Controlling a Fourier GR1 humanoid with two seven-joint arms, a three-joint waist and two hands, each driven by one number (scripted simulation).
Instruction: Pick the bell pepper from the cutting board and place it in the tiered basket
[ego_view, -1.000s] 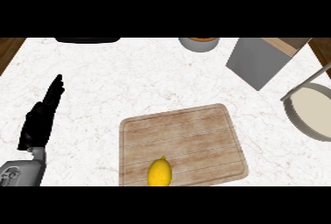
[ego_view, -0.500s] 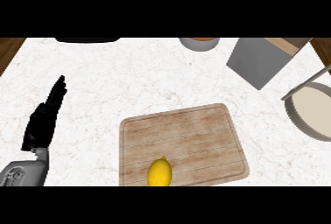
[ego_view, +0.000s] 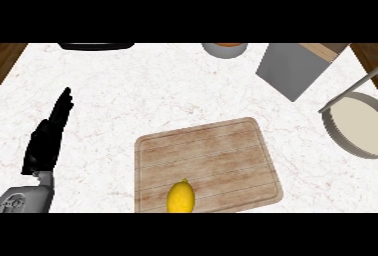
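A yellow bell pepper (ego_view: 181, 197) lies on the wooden cutting board (ego_view: 214, 155), near the board's front edge and partly cut off by the view's lower border. The tiered basket (ego_view: 354, 125) shows at the right edge as a grey ring with a pale round floor. My left hand (ego_view: 48, 137) rests at the left, fingers straight and pointing up the counter, well left of the board and touching nothing. My right hand does not show.
A grey box (ego_view: 295, 67) lies tilted at the back right. A grey bowl (ego_view: 224, 49) with something orange inside sits at the back edge, and a dark flat object (ego_view: 96, 46) lies at the back left. Wooden edges show at both top corners.
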